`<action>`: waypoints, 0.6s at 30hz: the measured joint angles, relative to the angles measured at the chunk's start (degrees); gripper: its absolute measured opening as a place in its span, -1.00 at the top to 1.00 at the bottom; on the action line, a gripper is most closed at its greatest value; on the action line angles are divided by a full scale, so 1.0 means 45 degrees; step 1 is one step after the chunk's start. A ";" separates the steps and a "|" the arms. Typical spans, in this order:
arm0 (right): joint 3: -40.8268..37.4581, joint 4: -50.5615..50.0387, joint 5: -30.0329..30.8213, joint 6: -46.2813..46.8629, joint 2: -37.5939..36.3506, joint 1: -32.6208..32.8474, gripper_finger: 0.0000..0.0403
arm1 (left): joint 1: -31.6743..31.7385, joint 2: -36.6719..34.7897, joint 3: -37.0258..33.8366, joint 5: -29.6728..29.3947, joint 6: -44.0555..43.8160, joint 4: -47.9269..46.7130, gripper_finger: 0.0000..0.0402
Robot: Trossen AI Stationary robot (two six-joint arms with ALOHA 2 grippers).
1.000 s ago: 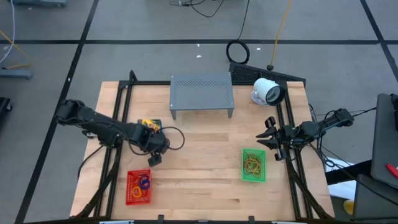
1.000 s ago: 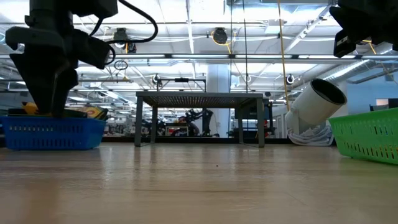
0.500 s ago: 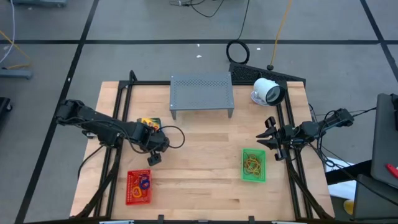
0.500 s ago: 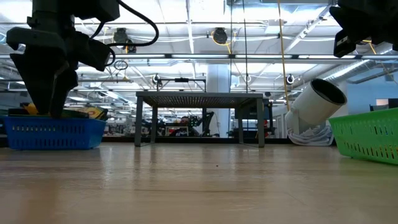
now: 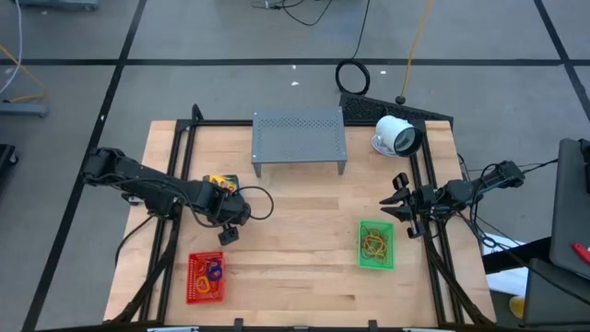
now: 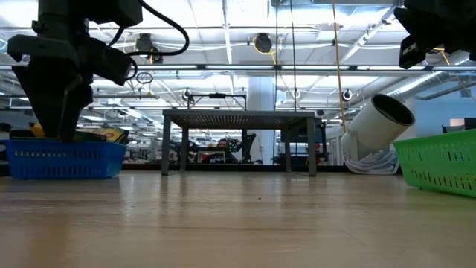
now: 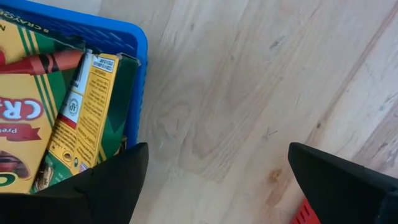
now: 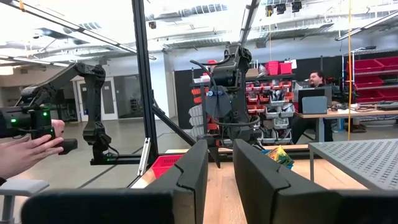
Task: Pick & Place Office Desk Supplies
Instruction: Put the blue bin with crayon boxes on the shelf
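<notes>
A blue basket at the table's left holds yellow crayon packs, one with a loose red crayon on it. My left gripper points down, open and empty, above the bare wood beside the basket's near right corner. In the low view it hangs in front of the blue basket. A red basket with what look like scissors sits nearer the front edge. Another basket, green, holds rubber bands at the right. My right gripper waits raised at the right edge, a narrow empty gap between its fingers.
A grey perforated stand stands at the far middle, with a white round device to its right. Black frame rails run along both table sides. Bare wood lies between the baskets. A person's hand shows in the room beyond the table.
</notes>
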 joint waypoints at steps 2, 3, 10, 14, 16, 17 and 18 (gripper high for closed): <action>0.0000 0.0000 0.0000 -0.0003 0.0000 0.0005 0.67 | 0.0000 0.0000 0.0000 -0.0068 -0.0005 0.0000 -0.97; 0.0000 0.0002 0.0000 -0.0003 0.0000 0.0000 0.67 | 0.0000 -0.0025 0.0000 -0.0089 -0.0007 0.0000 -0.97; 0.0000 0.0005 0.0000 -0.0005 0.0000 0.0005 0.67 | -0.0034 -0.0682 -0.0002 -0.0260 -0.0063 0.0005 -0.97; 0.0000 0.0005 0.0000 0.0000 0.0000 0.0003 0.67 | -0.0068 -0.0835 -0.0003 -0.0393 -0.0161 -0.0160 -0.97; 0.0000 0.0001 0.0000 0.0000 0.0000 0.0000 0.67 | -0.0087 -0.0835 0.0000 -0.0561 -0.0160 -0.0260 -0.97; 0.0000 0.0005 0.0000 0.0000 0.0000 0.0000 0.67 | -0.0083 -0.0835 0.0000 -0.0577 -0.0154 -0.0287 -0.97; 0.0000 0.0005 0.0000 -0.0005 0.0000 0.0005 0.67 | -0.0083 -0.0835 0.0000 -0.0602 -0.0112 -0.0291 -0.97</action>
